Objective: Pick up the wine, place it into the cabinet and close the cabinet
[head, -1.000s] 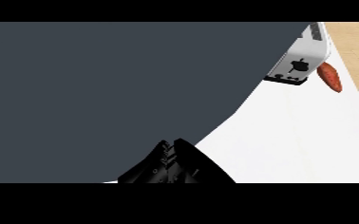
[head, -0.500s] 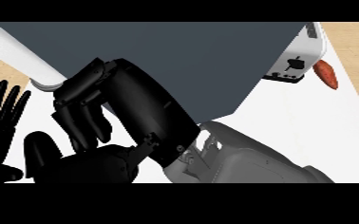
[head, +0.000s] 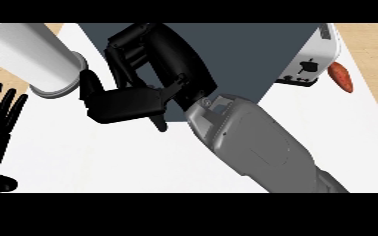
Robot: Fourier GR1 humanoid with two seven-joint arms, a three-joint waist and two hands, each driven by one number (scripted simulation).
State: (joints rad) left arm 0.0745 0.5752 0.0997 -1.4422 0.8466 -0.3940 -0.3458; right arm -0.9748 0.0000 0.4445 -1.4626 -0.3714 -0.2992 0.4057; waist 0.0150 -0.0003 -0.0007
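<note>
My right hand [head: 148, 75] curls beside the white cylinder [head: 37, 55], possibly the wine; whether it grips, I can't tell. Left hand [head: 9, 115] rests open.

Toaster [head: 314, 62] far right on counter [head: 96, 155], orange item [head: 341, 76] just right of it; right hand [head: 151, 80] centre, left hand [head: 9, 115] at left edge.
</note>
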